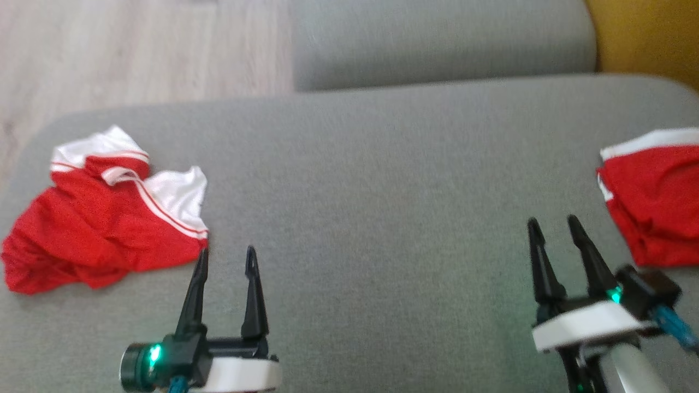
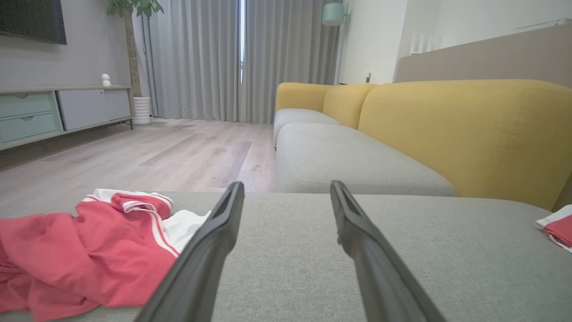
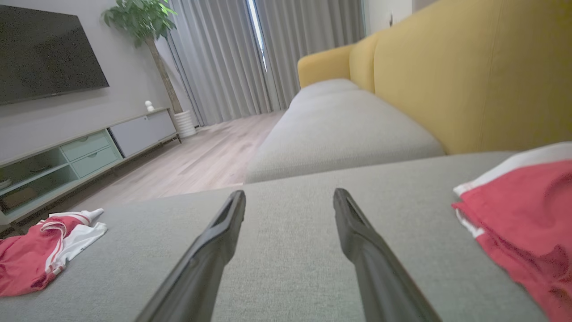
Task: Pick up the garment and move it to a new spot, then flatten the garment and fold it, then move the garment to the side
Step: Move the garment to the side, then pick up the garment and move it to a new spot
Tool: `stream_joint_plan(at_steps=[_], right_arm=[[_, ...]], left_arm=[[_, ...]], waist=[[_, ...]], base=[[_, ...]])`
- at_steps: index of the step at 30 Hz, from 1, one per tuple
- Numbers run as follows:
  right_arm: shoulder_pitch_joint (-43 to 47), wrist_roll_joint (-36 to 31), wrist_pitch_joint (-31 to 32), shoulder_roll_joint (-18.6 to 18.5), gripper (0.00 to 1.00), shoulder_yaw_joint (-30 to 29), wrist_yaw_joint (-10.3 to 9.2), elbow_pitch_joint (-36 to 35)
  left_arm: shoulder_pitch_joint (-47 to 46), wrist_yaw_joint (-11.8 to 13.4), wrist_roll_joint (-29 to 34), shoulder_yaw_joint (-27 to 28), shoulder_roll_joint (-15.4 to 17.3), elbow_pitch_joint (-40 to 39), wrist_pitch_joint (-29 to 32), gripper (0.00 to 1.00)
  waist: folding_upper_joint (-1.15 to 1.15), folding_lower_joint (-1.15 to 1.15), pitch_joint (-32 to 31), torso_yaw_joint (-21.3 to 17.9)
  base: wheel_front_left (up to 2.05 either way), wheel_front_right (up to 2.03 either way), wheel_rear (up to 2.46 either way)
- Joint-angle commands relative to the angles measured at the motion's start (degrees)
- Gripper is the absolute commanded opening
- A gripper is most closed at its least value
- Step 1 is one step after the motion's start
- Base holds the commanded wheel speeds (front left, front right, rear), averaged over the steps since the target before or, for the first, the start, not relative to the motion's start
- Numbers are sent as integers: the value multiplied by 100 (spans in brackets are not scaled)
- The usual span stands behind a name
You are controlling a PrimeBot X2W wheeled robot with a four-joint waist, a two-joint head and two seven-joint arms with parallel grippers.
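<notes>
Crumpled garment is seen at seat's left edge, second garment at right edge. Left gripper and right gripper fingers are spread wide, empty. A raised fold should be pinched deeply.

The left pincer has two long black fingers, broad at the root and tapering to sharp points. They spring from a black block, behind which sits a white collar. A stubby black cylinder juts from its side beside a glowing green light, and a teal cable runs out below. The right pincer is built alike, with black tapered fingers, a white cuff, a green lamp, a black boxy housing, a blue cable and a pale grey forearm. In the wrist views the fingers look dark grey and matte, each with a shallow groove along its inner face.
</notes>
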Motion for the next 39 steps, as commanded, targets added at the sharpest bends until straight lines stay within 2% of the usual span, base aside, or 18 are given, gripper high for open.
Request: stream_joint_plan(at_steps=[1,6,14,21,31,39], right_arm=[[196,-238,-66,35,100,-43,42,-481],[768,-608,-67,116,100,-160,42,-801],[1361,-806,-67,202,100,-292,42,-805],[1320,-904,-67,237,100,-273,42,-681],[1354,-887,-67,264,100,-225,42,-672],[1393,-875,-68,265,100,-222,42,-671]], left_arm=[[-32,-49,83,278,-15,-239,-30,100],[223,-135,193,373,-15,-274,-30,100],[761,-240,357,526,-7,6,-30,100],[722,-384,442,736,-10,252,-30,100],[667,-454,479,809,-13,280,-30,100],[642,-445,497,828,-14,265,-30,100]], waist=[[0,2,-487,177],[0,2,-717,163],[0,2,-983,49],[0,2,-1054,-14],[0,2,-1082,53],[0,2,-1080,377]], base=[[0,0,0],[0,0,0],[0,0,0],[0,0,0],[0,0,0],[0,0,0]])
